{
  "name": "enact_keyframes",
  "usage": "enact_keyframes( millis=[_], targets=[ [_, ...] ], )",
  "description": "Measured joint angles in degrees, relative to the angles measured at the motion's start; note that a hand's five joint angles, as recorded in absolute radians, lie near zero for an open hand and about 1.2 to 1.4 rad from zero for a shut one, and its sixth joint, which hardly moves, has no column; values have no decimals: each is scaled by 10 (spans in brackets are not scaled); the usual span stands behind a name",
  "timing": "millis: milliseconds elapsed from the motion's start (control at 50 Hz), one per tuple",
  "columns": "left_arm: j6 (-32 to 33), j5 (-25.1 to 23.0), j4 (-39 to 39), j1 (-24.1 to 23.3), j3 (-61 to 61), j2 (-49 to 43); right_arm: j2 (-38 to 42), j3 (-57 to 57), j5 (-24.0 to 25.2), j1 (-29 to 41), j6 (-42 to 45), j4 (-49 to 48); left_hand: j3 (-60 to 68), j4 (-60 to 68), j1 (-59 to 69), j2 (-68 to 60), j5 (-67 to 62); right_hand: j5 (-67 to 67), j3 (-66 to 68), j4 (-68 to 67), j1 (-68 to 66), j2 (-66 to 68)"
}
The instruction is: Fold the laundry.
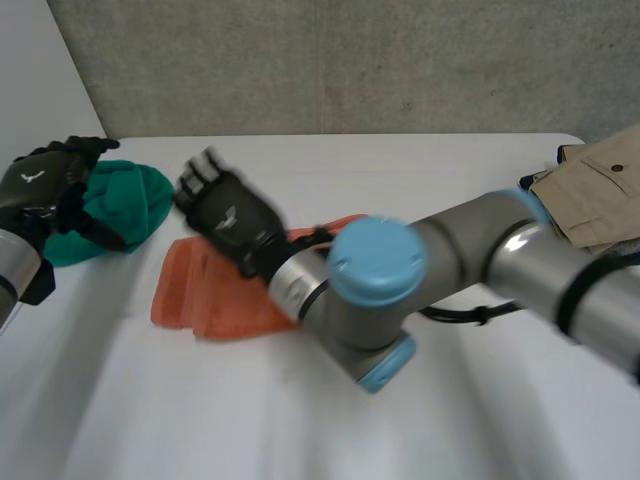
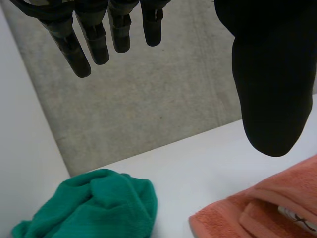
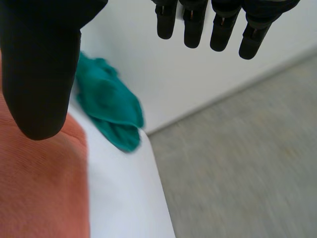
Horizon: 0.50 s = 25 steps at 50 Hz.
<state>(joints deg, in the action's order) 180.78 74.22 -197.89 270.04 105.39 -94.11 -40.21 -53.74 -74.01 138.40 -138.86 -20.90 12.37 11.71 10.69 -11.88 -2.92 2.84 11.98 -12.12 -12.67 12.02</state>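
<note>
An orange towel (image 1: 195, 300) lies folded on the white table (image 1: 420, 170), left of the middle. My right hand (image 1: 228, 215) hovers over its far edge, open, with straight fingers and nothing held. In the right wrist view the right hand (image 3: 39, 69) has the orange towel (image 3: 39, 183) under its thumb and a green cloth (image 3: 106, 104) beyond it. The crumpled green cloth (image 1: 125, 205) sits at the far left. My left hand (image 1: 40, 185) is right beside it, open and empty. Below the left hand (image 2: 270, 74) are the green cloth (image 2: 99, 208) and the orange towel (image 2: 262, 208).
A beige garment (image 1: 595, 190) lies at the table's far right edge. My right arm (image 1: 480, 260) reaches across the middle of the table. A grey wall stands past the table's far edge.
</note>
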Motion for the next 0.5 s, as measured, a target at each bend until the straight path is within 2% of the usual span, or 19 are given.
enact_keyframes(
  millis=[100, 200, 340, 420, 500],
  targets=[
    [16, 2, 4, -39, -16, -28, -94, -92, -67, -47, -126, 12, 0, 0, 0, 0, 0, 0, 0, 0, 0, 0],
    [41, 2, 9, -96, -26, -62, -137, -151, -116, -95, -207, 72, 0, 0, 0, 0, 0, 0, 0, 0, 0, 0],
    [111, 13, 33, -176, -32, -115, -133, -188, -133, -145, -268, 207, 15, 23, 35, -19, -12, 0, 0, 0, 0, 0],
    [157, 37, 67, -197, -22, -129, -130, -210, -127, -161, -284, 237, 48, 57, 71, -55, -47, 0, 0, 0, 0, 0],
    [196, 67, 87, -199, -11, -139, -135, -237, -120, -171, -283, 223, 107, 115, 130, -112, -105, 0, 0, 0, 0, 0]
  ],
)
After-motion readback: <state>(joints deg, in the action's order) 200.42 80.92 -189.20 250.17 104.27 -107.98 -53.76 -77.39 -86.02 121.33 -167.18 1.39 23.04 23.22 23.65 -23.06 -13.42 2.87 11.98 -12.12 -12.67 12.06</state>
